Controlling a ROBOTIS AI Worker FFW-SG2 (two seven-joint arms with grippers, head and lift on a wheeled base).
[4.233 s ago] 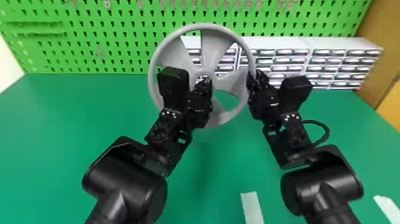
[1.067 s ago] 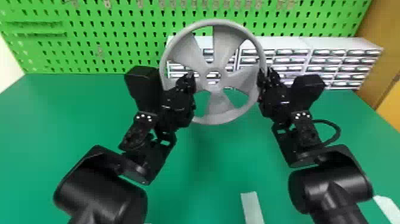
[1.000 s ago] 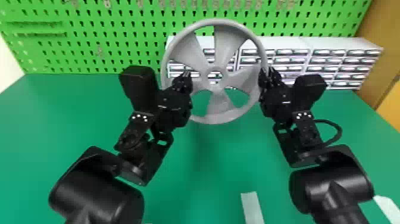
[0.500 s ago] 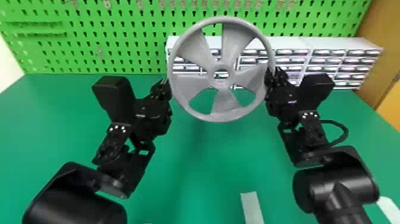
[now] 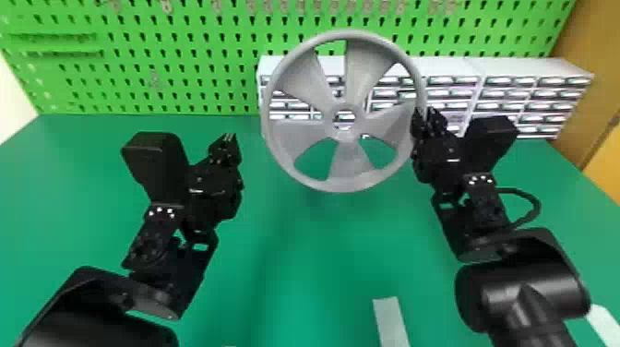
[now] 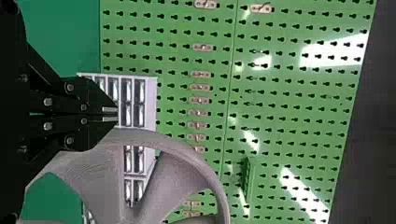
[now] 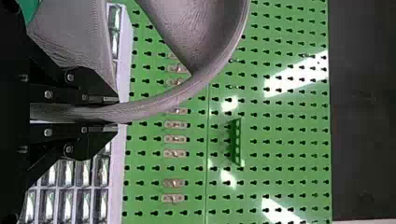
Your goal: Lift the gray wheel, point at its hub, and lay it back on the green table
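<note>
Gray round spoked wheel (image 5: 352,161) prob. light, stiff, best taken by rim (image 5: 346,186), which R black tool (image 5: 427,115) grips; L black tool (image 5: 229,137) clenched, empty.

no readable text, labels or numbers

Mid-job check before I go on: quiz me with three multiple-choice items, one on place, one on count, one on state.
1. The wheel is:
A) flat on the table
B) in the right tool
C) in the left tool

2. Its spokes number:
A) three
B) eight
C) five

3. The left tool is:
A) shut, empty
B) shut on the wheel
C) wide open

B: the wheel runs between its jaws.
C: five fan out in the head view.
A: its jaws lie together, holding nothing.
</note>
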